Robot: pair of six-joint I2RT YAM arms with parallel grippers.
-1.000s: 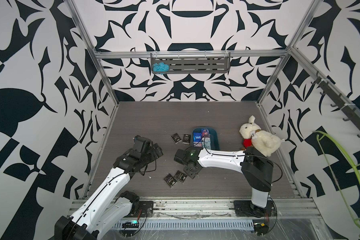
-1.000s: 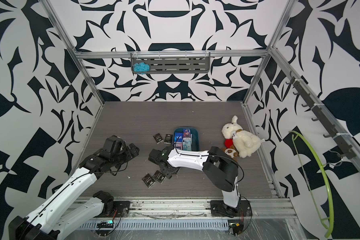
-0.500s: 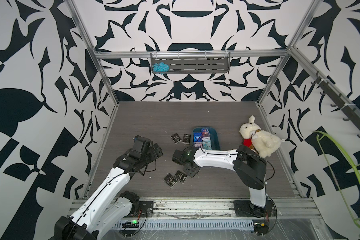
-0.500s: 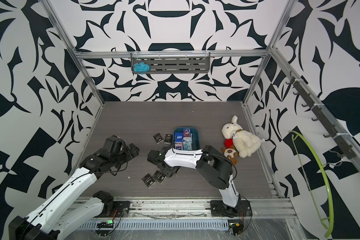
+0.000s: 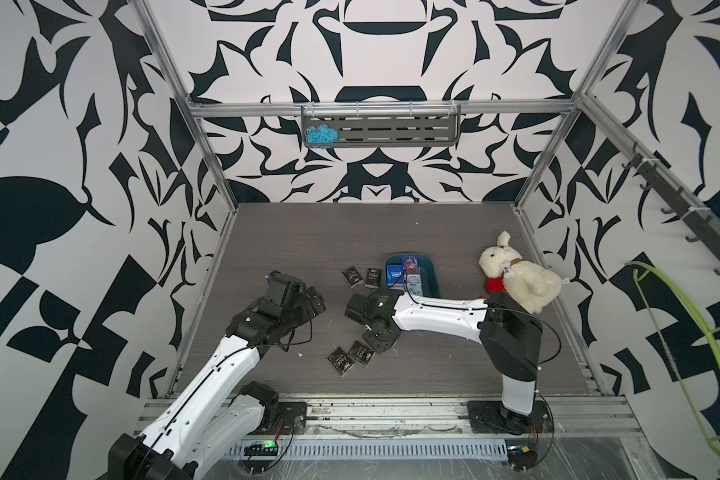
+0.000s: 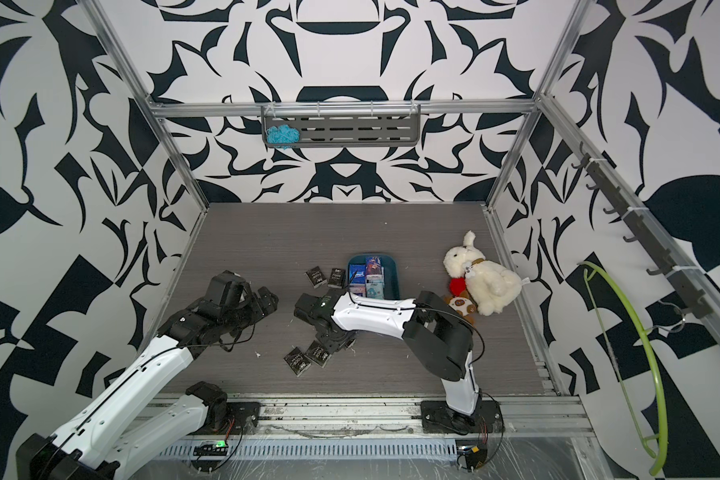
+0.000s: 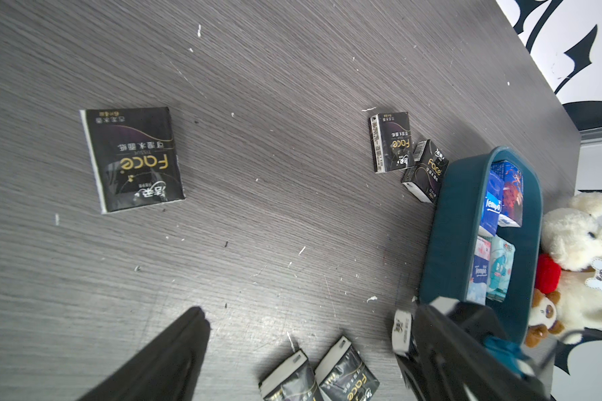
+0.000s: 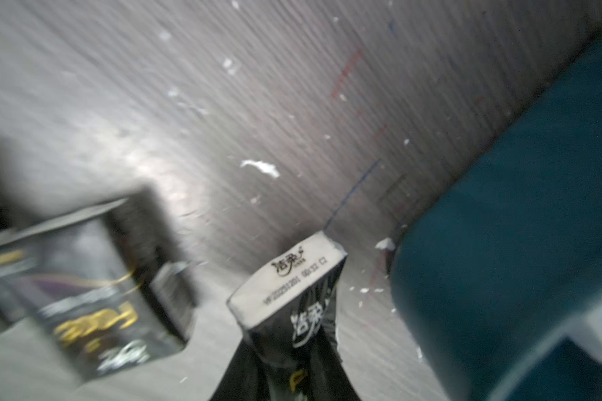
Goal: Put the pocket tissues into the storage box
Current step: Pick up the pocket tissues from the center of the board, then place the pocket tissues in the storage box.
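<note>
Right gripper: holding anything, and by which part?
Yes. The right gripper pinches one black tissue packet across its middle, squeezing the wrapper in. The packet's white printed end sticks out free.

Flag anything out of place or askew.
A plush dog lies beside the storage box, unrelated to the task. One black packet lies flat on the table near the box's wall. White scraps litter the table.

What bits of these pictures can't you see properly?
- Storage box: near end covered by the right arm in both top views, so its packets cannot be counted.
- Two black packets: cut off by the left wrist view's edge.
- Loose black packet: lettering blurred in the right wrist view.
</note>
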